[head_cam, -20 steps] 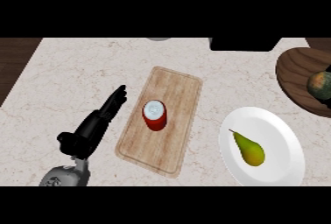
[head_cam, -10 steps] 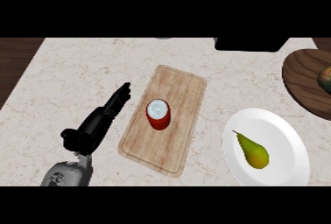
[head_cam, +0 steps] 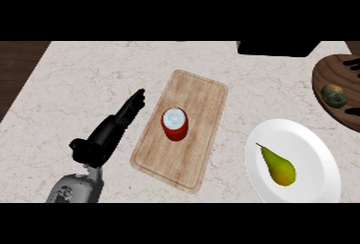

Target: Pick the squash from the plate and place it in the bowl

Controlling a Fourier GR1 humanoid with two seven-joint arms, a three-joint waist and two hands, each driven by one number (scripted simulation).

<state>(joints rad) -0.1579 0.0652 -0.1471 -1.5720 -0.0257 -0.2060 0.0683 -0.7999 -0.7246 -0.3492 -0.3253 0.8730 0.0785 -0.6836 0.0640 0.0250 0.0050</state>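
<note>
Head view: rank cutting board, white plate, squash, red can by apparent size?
1. cutting board
2. white plate
3. squash and red can: look alike in size, so not ranked against each other.

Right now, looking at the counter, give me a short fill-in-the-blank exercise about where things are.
1. The yellow-green squash lies on the white ____.
2. The red can stands on the wooden ____.
3. The left hand, fingers straight, lies on the counter to the ____ of the cutting board.
4. The dark wooden bowl sits at the view's ____ edge.

Missing words: plate; cutting board; left; right
</note>
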